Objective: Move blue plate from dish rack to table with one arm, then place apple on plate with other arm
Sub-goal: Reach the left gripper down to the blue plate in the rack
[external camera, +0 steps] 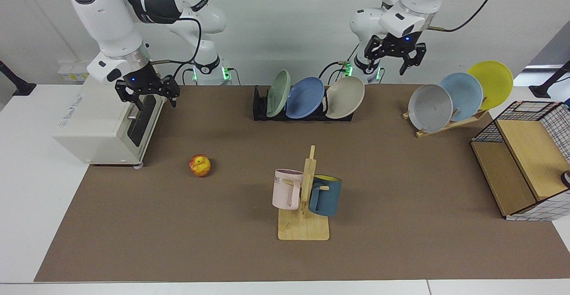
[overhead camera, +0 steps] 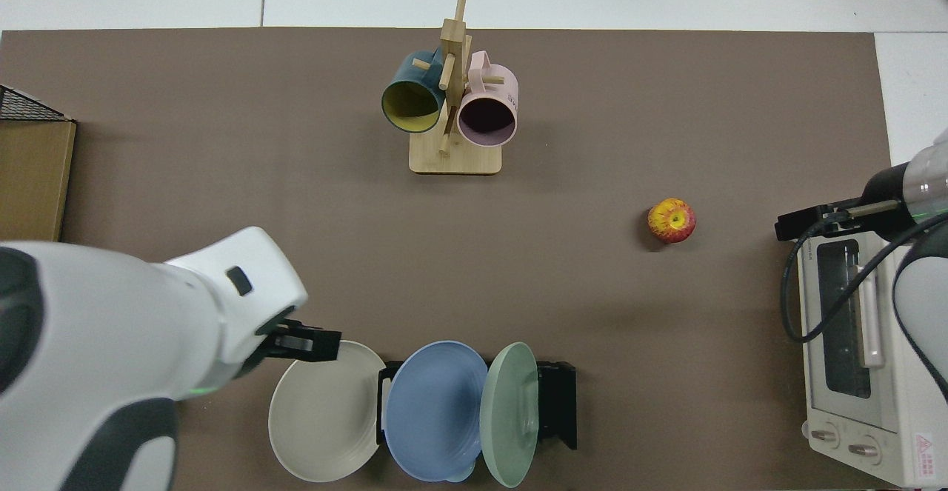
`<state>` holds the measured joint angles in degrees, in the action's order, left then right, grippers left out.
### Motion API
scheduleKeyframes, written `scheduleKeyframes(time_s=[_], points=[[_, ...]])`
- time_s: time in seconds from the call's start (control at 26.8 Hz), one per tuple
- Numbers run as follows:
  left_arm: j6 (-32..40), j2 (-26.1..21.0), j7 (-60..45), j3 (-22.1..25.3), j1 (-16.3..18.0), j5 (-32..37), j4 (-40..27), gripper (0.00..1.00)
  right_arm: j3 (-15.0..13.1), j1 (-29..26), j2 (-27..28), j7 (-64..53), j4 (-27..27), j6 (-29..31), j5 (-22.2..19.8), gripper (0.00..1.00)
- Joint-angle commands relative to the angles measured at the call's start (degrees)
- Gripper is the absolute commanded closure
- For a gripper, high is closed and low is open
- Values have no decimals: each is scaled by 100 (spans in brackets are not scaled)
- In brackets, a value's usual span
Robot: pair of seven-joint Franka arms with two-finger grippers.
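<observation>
The blue plate leans in the black dish rack between a green plate and a beige one. On the brown mat of the table lies the apple, red and yellow, on its own. My left gripper hangs open high above the beige plate's outer edge, holding nothing. Over the front of the toaster oven my right gripper is open and empty, well apart from the apple; that arm waits.
A green plate and a beige plate flank the blue one. A slanted wooden rack holds grey, sky-blue and yellow plates. A mug stand with two mugs, a toaster oven and a wire basket stand around.
</observation>
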<state>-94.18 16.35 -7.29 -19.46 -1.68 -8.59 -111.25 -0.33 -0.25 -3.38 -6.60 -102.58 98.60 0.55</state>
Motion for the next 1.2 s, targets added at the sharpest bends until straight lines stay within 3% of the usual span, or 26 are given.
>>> scheduleKeyframes(time_s=[0.0, 0.15, 0.49, 0.71, 0.9, 1.01, 1.16], points=[[-1039, 615, -466, -355, -298, -353, -1442, 3, 42, -54, -49, 62, -78, 63, -28, 0], [-1445, 870, -572, -480, -438, -555, -1970, 5, 42, -54, -49, 62, -78, 63, -28, 0], [-2104, 782, -932, -857, -676, -810, -2621, 5, 42, -54, -49, 62, -78, 63, -28, 0], [-3018, 572, -1257, -1244, -676, -1030, -3140, 6, 42, -54, -49, 62, -78, 63, -28, 0], [-3089, 483, -1477, -1332, -676, -1074, -3158, 10, 42, -54, -49, 62, -78, 63, -28, 0], [-3028, 483, -1626, -1350, -676, -1188, -3158, 30, 42, -54, -49, 62, -78, 63, -28, 0], [-2931, 483, -1635, -1341, -667, -1197, -3158, 72, 42, -54, -49, 62, -78, 63, -28, 0]])
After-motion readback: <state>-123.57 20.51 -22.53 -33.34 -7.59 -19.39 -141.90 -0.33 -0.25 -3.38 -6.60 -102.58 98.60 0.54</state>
